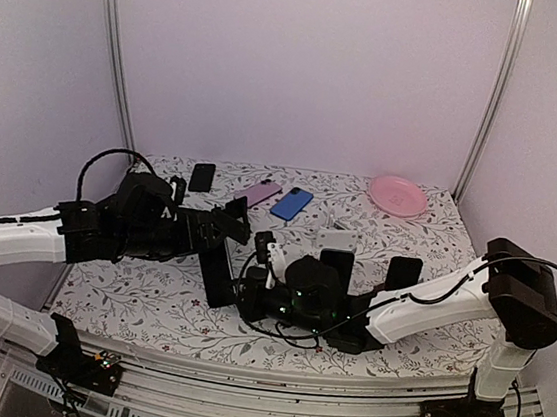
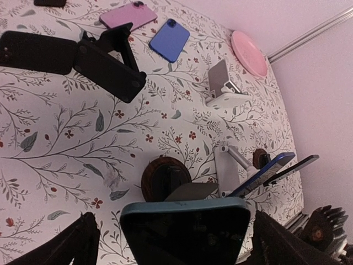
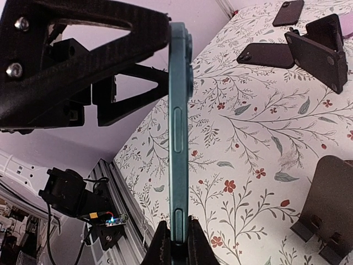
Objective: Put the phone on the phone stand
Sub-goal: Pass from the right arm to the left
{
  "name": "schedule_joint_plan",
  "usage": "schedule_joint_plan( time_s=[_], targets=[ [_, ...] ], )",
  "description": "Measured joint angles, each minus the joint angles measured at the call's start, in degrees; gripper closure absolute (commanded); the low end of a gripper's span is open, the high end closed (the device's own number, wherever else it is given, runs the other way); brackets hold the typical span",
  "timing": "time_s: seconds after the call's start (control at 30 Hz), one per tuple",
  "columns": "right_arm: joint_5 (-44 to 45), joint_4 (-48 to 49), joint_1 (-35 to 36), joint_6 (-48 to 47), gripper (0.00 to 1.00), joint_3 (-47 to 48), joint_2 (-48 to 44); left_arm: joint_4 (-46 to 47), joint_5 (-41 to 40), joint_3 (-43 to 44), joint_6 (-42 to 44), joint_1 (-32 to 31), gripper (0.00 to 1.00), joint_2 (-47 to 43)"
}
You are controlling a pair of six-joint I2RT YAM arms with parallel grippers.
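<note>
Overhead, a bench (image 1: 137, 303) under a floral cloth, with two arms meeting at centre frame, one from each side. Between them is the phone (image 3: 179, 127), teal-edged with a dark screen and held clear of the cloth.

The right tool (image 3: 177, 244) is clenched on the phone. In the right wrist picture the handset runs edge-on, straight up the middle of the frame. Two black fingers pinch its lower end at bottom centre.

The left tool (image 1: 231, 231) is released. In the left wrist picture its fingers (image 2: 77, 245) sit in the bottom left and bottom right corners, spread wide. The phone lies at bottom centre between them, with a gap on each side. In the right wrist picture the same black fingers fill the upper left, reaching toward the phone's upper end. I cannot tell whether one tip touches it.

Just above the phone's top edge in the left wrist picture stands a dark phone stand (image 2: 165, 179) on a round base, resting on the cloth. To its right a second stand carries a tilted blue handset (image 2: 259, 174).

Higher in that frame are:
- a white stand (image 2: 226, 88) at centre right
- a pink plate (image 2: 248, 52) at upper right
- a blue phone (image 2: 170, 40) and a purple phone (image 2: 129, 15) lying flat along the top edge
</note>
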Motion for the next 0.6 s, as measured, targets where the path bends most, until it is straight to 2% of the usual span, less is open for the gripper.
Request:
schedule_joint_plan(
  time_s=[0.6],
  targets=[
    [3.19, 8.7, 1.11, -4.87, 0.98, -9.88, -4.98, 0.9, -2.1, 5.07, -3.32, -5.03, 0.08, 7.56]
  ],
)
